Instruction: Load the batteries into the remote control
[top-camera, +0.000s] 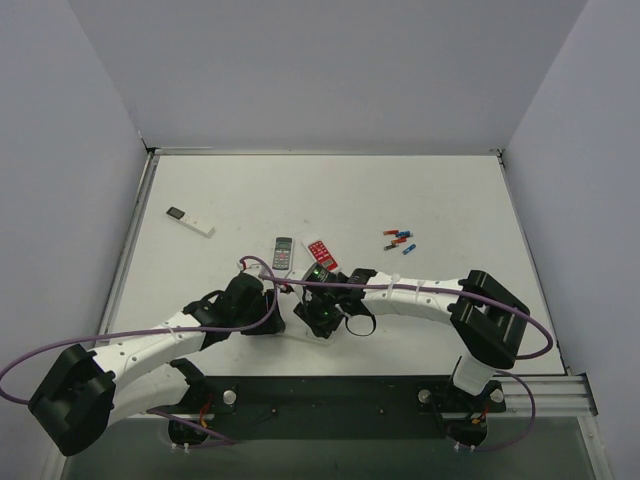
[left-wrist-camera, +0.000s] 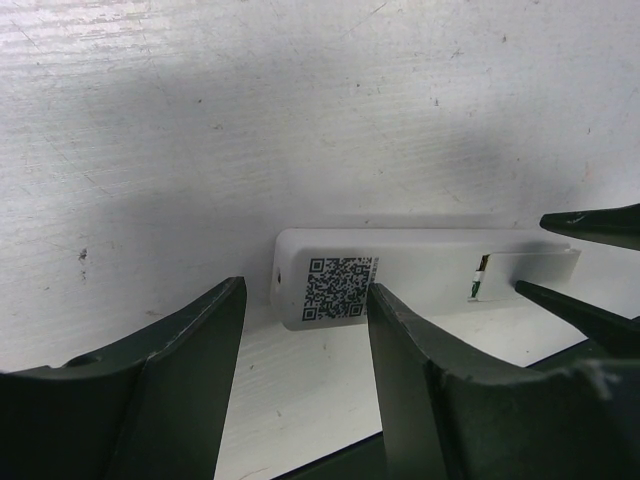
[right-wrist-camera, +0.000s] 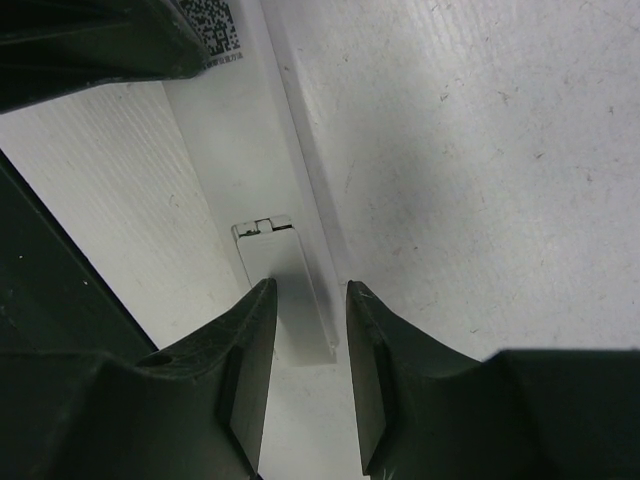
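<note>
Currently: found remote control (left-wrist-camera: 420, 275) lying label (left-wrist-camera: 342, 288) up on table (top-camera: 450, 200); left gripper (left-wrist-camera: 305, 290) wide open, empty, by label end; right gripper (right-wrist-camera: 311, 288) narrowed astride apparent cover (right-wrist-camera: 290, 262), contact unclear. Should pin body, slide cover straight; batteries (top-camera: 400, 240) well apart, untouched.

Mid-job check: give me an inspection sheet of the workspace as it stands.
surface: white table, scuffed and speckled.
job's things: remote control lies label side up between the claws; batteries loose at mid-right, none seen loaded.
clutter: grey remote, red card-like item, white stick with black end.
claws: left claw open at the remote control's label end; right claw narrowly apart astride its stepped end, grip unclear.
cables: purple cables run along both arms.
surroundings: plain pale walls on three sides; black beam along the front, metal rails at the table edges.
</note>
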